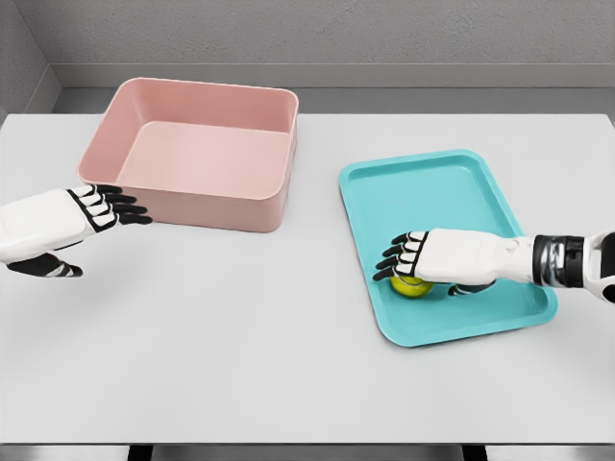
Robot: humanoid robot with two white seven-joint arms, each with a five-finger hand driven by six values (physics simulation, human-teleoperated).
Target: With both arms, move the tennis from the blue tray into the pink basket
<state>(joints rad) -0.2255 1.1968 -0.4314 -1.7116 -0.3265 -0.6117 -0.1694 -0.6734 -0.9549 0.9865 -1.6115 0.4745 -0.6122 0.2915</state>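
One tennis ball (pixel 411 286), yellow-green and round, is all we have to move, and it lies in the near left part of the blue tray (pixel 452 182), close to the tray's left rim. Our right hand (pixel 415 257) sits directly over it, palm down, with the dark fingertips (pixel 389 264) reaching past the ball toward the left; only the lower edge of the ball peeks out beneath the palm. We cannot tell whether the hand has clenched around the ball or merely covers it, since the palm hides any contact. A ball has no long axis, so the approach angle matters little; what matters is that the ball is straight below this hand and far from the other one.

The tray looks like smooth moulded plastic, shallow, with rounded corners and a raised lip, and it is turned slightly askew on the tabletop (pixel 250 336). The lip is low, so we judge a short lift would clear it.

Up and to the left, well apart from the tray, stands the pink basket (pixel 192 197): a deep, matte, rounded-rectangular bin with smooth solid walls and nothing visible inside. Our left hand (pixel 108 206) hovers at the basket's near left corner, fingers extended and holding nothing. The tabletop is plain, flat, pale grey.
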